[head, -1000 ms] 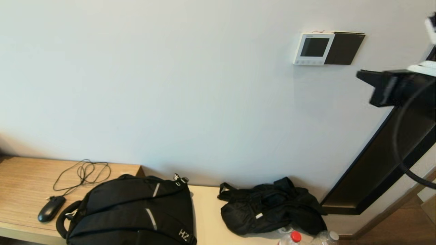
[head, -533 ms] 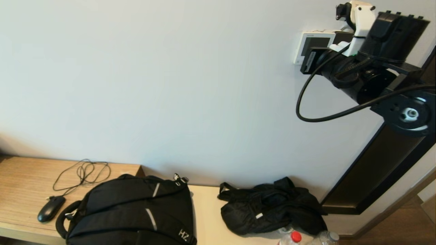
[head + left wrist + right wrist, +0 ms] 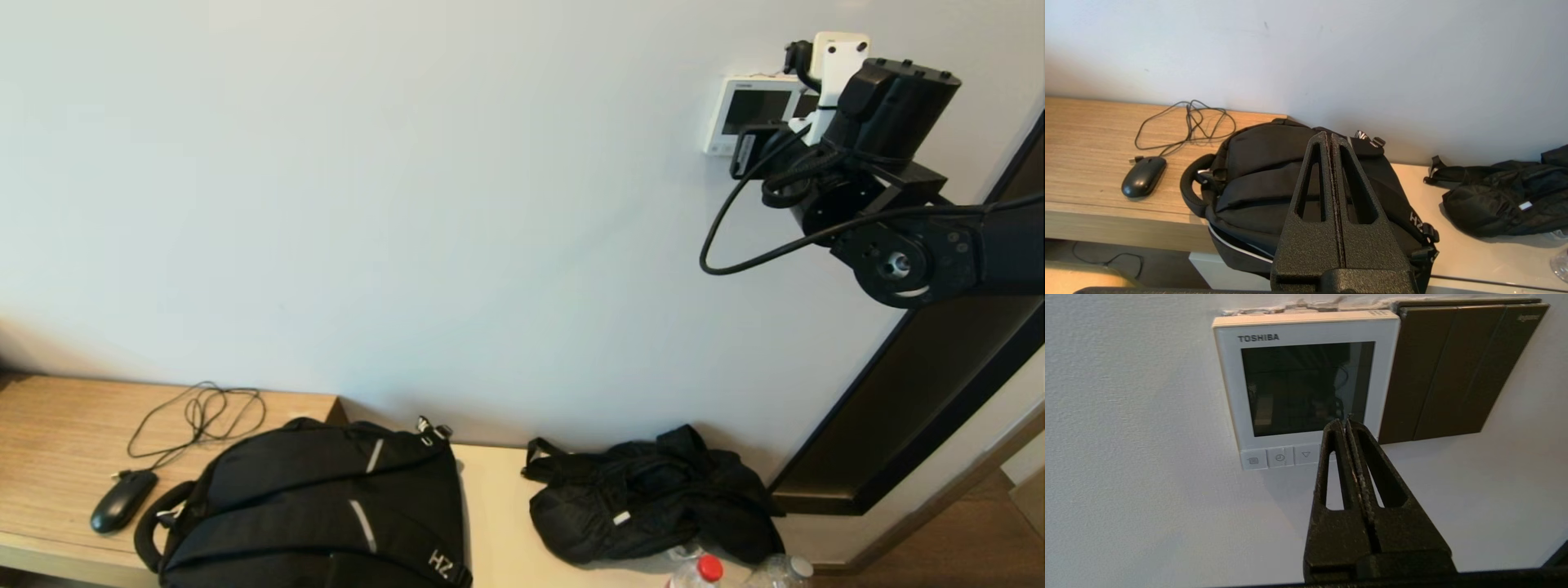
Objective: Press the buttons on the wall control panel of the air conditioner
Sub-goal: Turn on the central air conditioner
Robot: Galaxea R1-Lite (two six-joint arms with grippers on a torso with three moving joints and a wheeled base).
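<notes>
The right claw (image 3: 1346, 424), fingers pressed together and empty, points at the control panel (image 3: 1306, 381) just above its buttons (image 3: 1280, 457). The left claw (image 3: 1330, 139) is likewise closed, over a backpack (image 3: 1261, 179).

- Plain white wall (image 3: 408, 204) fills most of the head view.
- Wooden worktop (image 3: 49, 425) low left, paler cream worktop (image 3: 498, 523) beside it.
- Dark door frame (image 3: 914, 408) right; wood floor (image 3: 971, 547) in the corner.

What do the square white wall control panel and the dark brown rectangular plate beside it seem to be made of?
The square white wall control panel looks like smooth moulded plastic; its dark screen is glossy, showing reflections. The dark brown rectangular plate seems satin plastic or coated metal, with a soft sheen and seams dividing it.
</notes>
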